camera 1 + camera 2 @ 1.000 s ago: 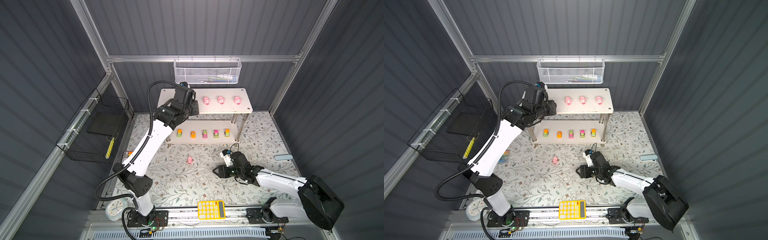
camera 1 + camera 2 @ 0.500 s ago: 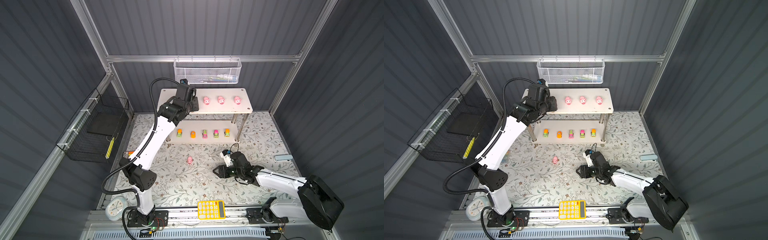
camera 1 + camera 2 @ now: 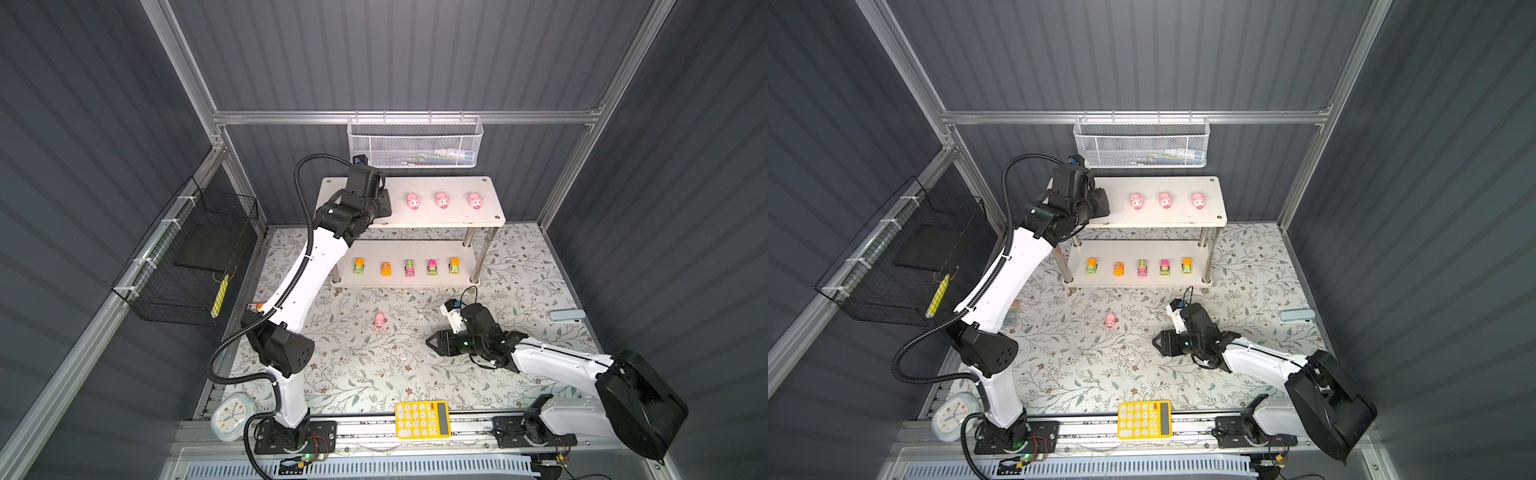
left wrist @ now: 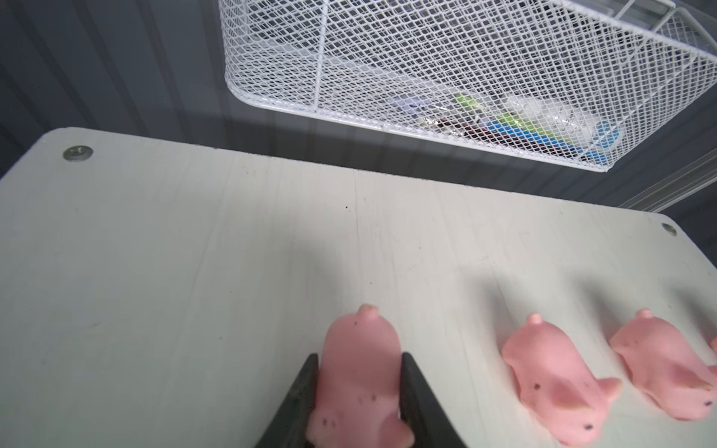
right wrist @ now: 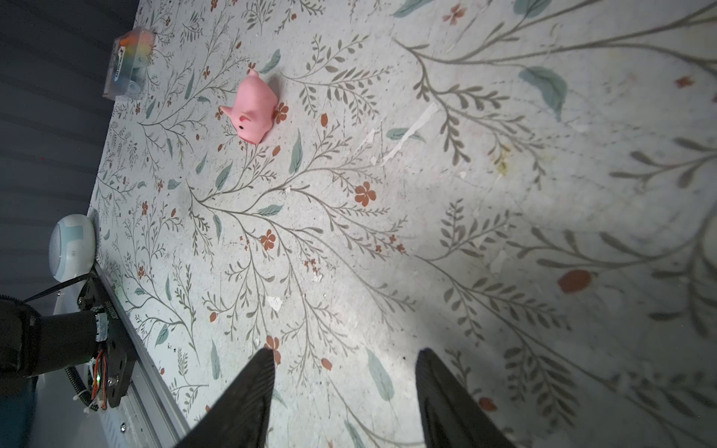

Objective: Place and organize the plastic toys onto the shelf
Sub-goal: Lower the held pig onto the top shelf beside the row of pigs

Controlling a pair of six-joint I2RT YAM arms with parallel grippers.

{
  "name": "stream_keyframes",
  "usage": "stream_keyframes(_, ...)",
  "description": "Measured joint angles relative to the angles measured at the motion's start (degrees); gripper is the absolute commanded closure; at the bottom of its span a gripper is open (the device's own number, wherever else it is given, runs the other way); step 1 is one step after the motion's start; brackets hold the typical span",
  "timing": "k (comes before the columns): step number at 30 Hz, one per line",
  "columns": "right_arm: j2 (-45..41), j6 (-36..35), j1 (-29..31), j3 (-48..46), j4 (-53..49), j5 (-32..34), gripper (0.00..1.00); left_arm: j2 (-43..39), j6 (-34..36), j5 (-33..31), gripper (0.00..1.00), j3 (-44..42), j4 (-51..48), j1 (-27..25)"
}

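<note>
Pink pig (image 4: pixel 359 380) pinched at its flanks by the nearly closed left gripper (image 4: pixel 359 358), over the top board of the shelf (image 4: pixel 155 252) and beside a row of three pigs (image 3: pixel 441 200); whether it touches the board cannot be told. Released high or tilted, it may topple; jaws opened wide may knock its neighbour (image 4: pixel 551 372). Right gripper (image 5: pixel 345 353), half open and empty, hangs low over the mat (image 5: pixel 465 194), apart from the last pig (image 5: pixel 252 110).
</note>
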Motion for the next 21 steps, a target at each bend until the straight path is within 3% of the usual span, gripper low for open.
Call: stream_keyframes(21,0.17,0.39,0.0,-0.02,0.09,0.44,0.4,2.47,0.0,1.33,0.66,2.29,0.59,0.28)
